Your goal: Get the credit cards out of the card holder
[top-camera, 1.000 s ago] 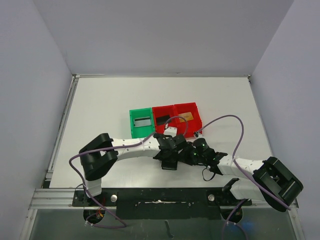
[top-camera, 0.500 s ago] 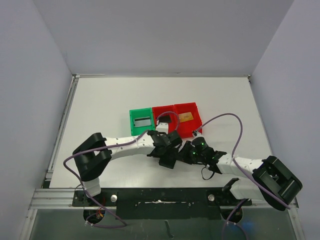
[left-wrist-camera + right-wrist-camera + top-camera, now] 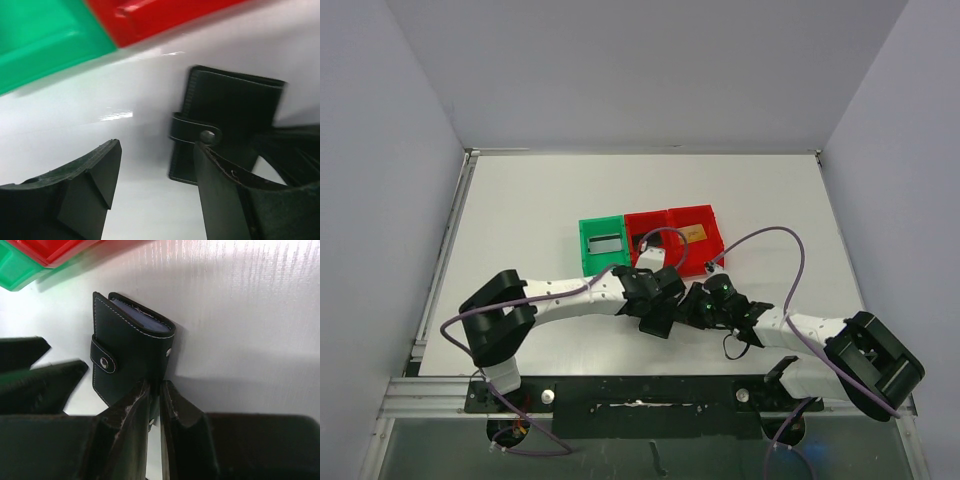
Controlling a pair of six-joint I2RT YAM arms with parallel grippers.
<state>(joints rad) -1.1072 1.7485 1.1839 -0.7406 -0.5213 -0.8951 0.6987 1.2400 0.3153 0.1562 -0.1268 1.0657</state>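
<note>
Card holder (image 3: 129,347): black, folded shut, on the white table (image 3: 520,220) just near of the bins, between the two wrists; partly hidden under them from above.
Closure tab (image 3: 102,361): wrapped over the left edge, stud pressed in.
Pockets: thin blue-grey strip showing along the far end of the fold.
Flat or lifted: cannot tell; shadow on the table at its right.
Right gripper (image 3: 156,388): pinched almost closed on the right edge of the card holder, one finger on each face.
Left gripper (image 3: 156,172): spread wide, gripping nothing, table and the card holder's left edge between the fingers; right-hand finger (image 3: 225,195) just in front of the tab, contact not clear.
Green bin (image 3: 584,250): leftmost of three, far of the left wrist.
Greyish card (image 3: 605,242): flat inside the green bin.
Middle red bin (image 3: 630,225): touching the green one; dark shape inside, largely covered by a cable loop and the left wrist, too hidden to name.
Right red bin (image 3: 718,240): last in the row.
Tan-gold card (image 3: 697,233): lying in the right red bin.
Purple cable (image 3: 770,235): arching from the right arm over the table, right of the bins.
</note>
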